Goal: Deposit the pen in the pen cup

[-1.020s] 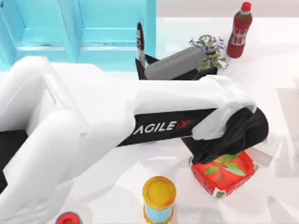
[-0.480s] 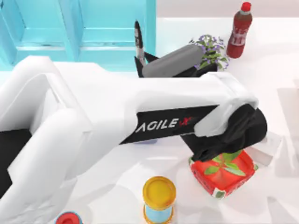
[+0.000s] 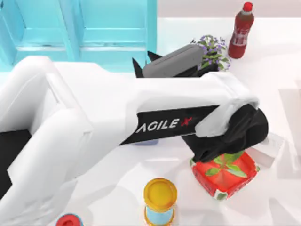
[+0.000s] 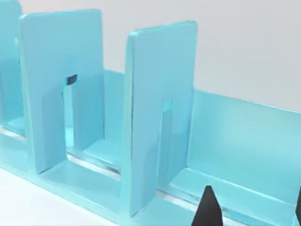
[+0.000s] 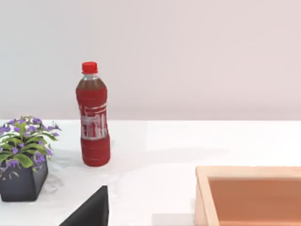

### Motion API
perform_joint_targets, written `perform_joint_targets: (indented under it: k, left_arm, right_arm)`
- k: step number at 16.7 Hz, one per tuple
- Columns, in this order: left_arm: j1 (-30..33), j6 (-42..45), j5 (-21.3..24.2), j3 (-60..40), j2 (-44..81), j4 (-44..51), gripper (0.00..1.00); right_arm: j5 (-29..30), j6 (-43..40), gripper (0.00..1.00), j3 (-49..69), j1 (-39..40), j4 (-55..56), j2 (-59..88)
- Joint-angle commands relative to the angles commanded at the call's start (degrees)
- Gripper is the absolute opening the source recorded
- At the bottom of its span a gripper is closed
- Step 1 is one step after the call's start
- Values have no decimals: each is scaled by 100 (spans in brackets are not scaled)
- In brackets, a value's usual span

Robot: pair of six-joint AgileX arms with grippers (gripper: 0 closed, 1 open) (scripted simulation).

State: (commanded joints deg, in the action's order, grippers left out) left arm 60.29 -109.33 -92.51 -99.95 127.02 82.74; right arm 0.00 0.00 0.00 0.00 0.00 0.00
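My left arm reaches across the table in the top view. Its gripper [image 3: 144, 63] hovers at the front edge of the teal rack [image 3: 108, 28], open, with nothing between its dark fingers [image 3: 136, 68]. In the left wrist view the gripper [image 4: 252, 212] stands wide apart in front of the rack's dividers [image 4: 157, 113]. The pen is hidden. A slate-blue sliver [image 3: 146, 141] peeks out from under the forearm and looks like the pen cup's edge; the rest of the cup is covered by the arm.
A red planter with a green plant [image 3: 225, 173] and a yellow-topped cylinder [image 3: 160, 200] stand at the front. A purple-flowered pot [image 3: 214, 51] and a red bottle [image 3: 241, 29] stand at the back right. My right arm's wrist view shows that bottle [image 5: 94, 120] and a tan tray [image 5: 249, 195].
The dark pen that stood upright between my left gripper's fingers is gone from them. The fingers are now apart and the arm has barely moved.
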Motion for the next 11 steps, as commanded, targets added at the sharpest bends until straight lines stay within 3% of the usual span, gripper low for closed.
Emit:
perform_joint_targets:
  k: [5, 11]
  left_arm:
    - [0, 0, 0, 0, 0, 0, 98]
    - [0, 0, 0, 0, 0, 0, 100]
  right_arm:
    - [0, 0, 100, 0, 0, 0, 0]
    - [0, 0, 100, 0, 0, 0, 0]
